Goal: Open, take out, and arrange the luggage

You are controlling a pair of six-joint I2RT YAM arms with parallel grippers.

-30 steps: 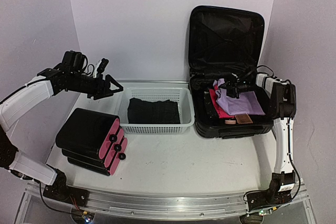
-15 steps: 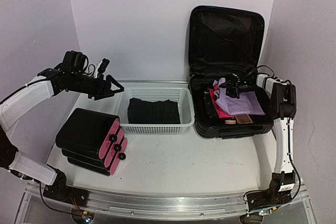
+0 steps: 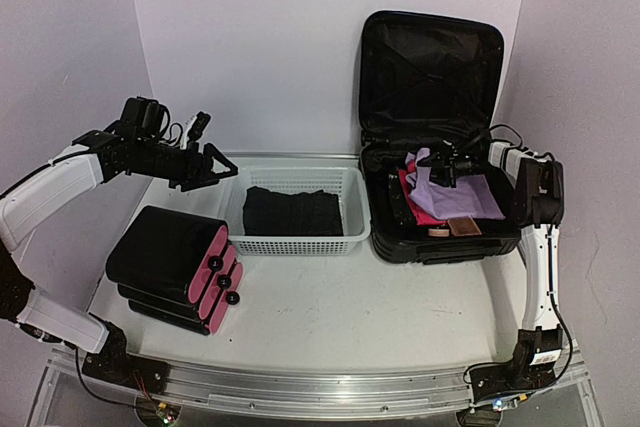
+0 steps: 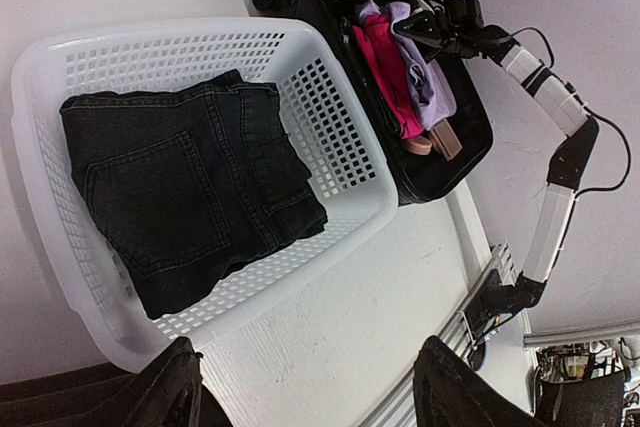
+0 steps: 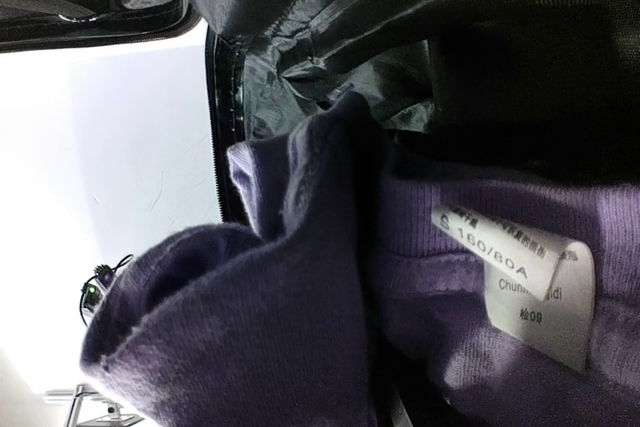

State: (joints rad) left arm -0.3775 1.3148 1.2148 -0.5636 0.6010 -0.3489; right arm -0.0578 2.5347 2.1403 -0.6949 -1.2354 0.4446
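- So: luggage (image 3: 430,67) sits far right, lid up; right gripper (image 3: 441,165) at purple top (image 3: 465,197) inside, grip hidden, can't tell.
- Grab thick fold, lift clear of rim w/o snagging.
- Left gripper (image 3: 207,165) open, empty, far left.

Pale lilac walls (image 3: 300,47) stand behind a white table (image 3: 400,317) edged by a metal rail (image 3: 320,384).
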